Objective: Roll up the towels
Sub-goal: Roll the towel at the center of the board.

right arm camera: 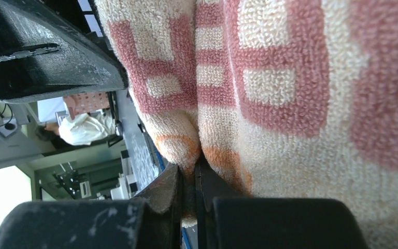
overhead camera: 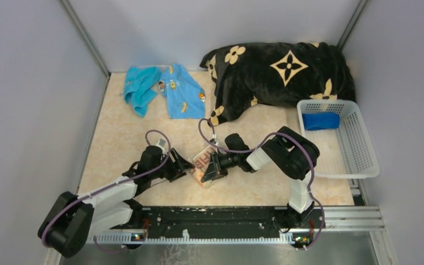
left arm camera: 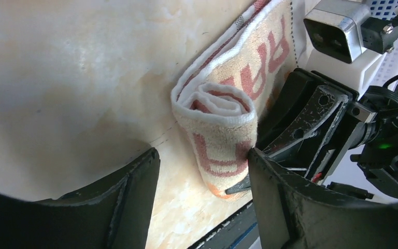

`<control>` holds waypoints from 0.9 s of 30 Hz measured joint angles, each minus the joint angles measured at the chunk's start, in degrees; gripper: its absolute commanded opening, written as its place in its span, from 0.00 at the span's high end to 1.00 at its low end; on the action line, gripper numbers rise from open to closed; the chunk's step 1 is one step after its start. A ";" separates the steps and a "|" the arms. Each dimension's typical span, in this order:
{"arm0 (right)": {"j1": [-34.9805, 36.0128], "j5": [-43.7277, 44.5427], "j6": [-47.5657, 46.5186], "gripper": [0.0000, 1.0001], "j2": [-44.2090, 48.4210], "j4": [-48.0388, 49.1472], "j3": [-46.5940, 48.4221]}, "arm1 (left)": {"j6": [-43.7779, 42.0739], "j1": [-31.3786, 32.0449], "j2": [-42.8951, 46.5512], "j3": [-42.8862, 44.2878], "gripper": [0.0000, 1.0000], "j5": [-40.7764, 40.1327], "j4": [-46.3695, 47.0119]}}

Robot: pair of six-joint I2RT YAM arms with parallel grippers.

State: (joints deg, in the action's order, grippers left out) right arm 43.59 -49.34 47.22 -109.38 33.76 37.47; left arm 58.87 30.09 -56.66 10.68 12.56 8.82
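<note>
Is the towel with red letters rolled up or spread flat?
Rolled up. The left wrist view shows the lettered towel end-on with layers wound in a spiral; the right gripper is shut on its edge.

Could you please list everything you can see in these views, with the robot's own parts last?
lettered towel: one, cream with red letters, rolled, near centre of the table
turquoise towel: one, plain turquoise, crumpled, far left
printed towel: one, light blue with orange prints, beside the turquoise one
dark blue towel: one, dark blue, rolled, inside the basket
blanket: one, black with tan flowers, back right
basket: one, white, right side
table: one, beige
left fingers: two, black, open at the roll's end
right fingers: two, black, shut on the lettered towel's edge
</note>
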 measured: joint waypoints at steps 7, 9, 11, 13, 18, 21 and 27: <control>-0.28 0.87 -0.76 0.84 0.92 -2.69 0.13 | 1.14 0.02 -11.21 4.39 0.41 1.60 4.15; -0.26 2.56 -2.86 0.80 3.21 -6.67 0.50 | 1.64 0.02 -13.64 5.46 0.43 2.10 4.96; -0.22 5.51 -5.81 0.75 6.56 -12.09 1.01 | 1.99 0.02 -15.12 6.19 0.45 2.23 5.35; 0.35 9.16 -8.94 0.70 9.79 -18.08 2.08 | 2.36 0.02 -16.04 6.69 0.46 2.23 5.31; 5.33 24.00 -17.14 0.54 18.05 -34.42 7.41 | 2.89 0.02 -16.96 8.04 0.47 1.86 3.41; 11.04 35.19 -21.42 0.52 21.09 -42.53 11.76 | 2.89 0.02 -17.46 9.25 0.48 1.57 1.60; 23.69 55.15 -27.82 0.51 21.81 -53.22 18.99 | 2.84 0.15 -18.16 10.78 0.48 1.36 -0.74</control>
State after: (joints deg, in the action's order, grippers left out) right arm 67.29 5.80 19.40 -87.57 -19.46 56.47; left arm 61.71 30.24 -74.83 21.45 13.91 8.08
